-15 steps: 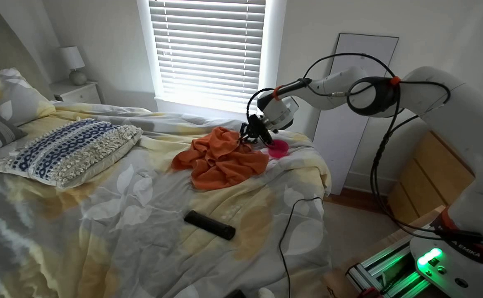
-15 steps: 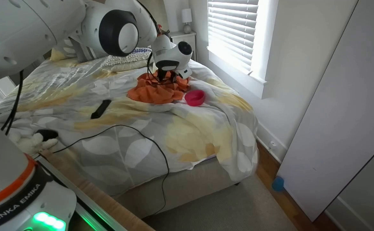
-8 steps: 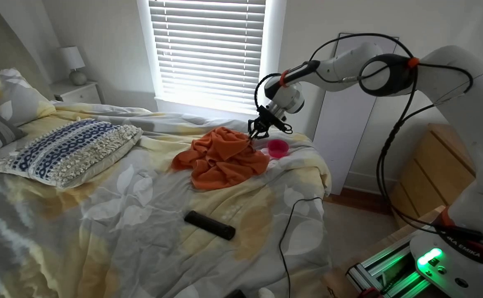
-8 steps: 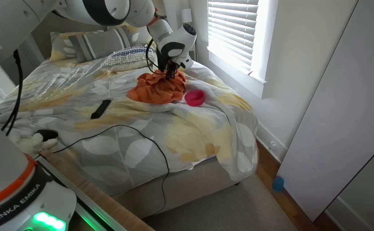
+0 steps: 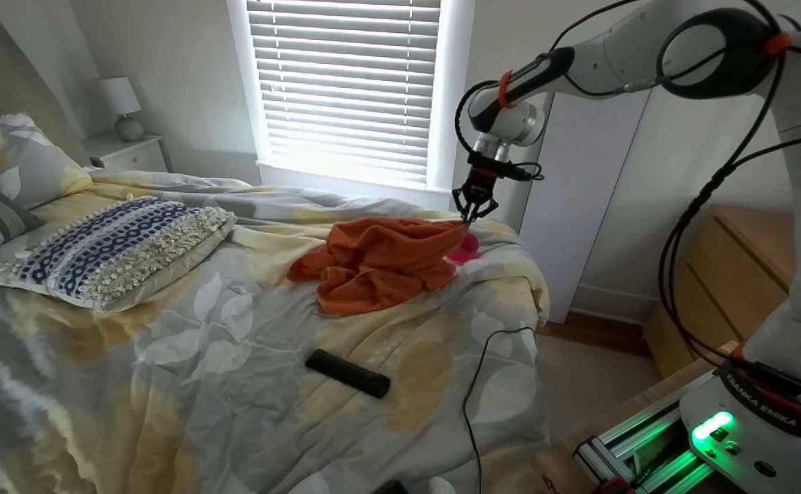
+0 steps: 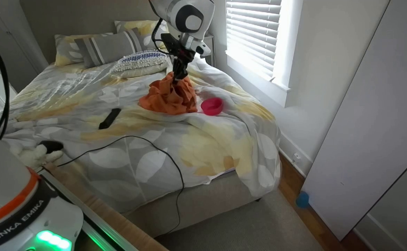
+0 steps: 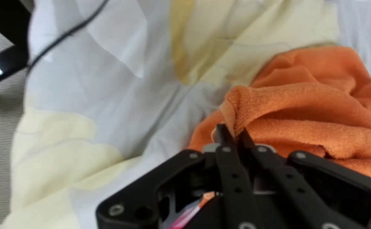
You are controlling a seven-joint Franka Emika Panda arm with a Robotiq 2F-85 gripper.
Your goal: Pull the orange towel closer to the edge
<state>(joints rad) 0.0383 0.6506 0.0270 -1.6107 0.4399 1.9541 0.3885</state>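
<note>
Orange towel (image 5: 379,271) lying bunched on bed (image 5: 235,412) nr pink bowl (image 6: 212,106), gripper (image 7: 233,131) pinching its raised fold (image 7: 255,99); prob. pulling step; next needing steady drag twd edge (image 6: 158,195), w/o snagging bowl.

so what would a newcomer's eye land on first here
Probably the crumpled orange towel on the bed, one raised part pinched in the gripper. The bright window, beyond the bed in an exterior view, likely comes next, then the pink bowl beside the towel.
</note>
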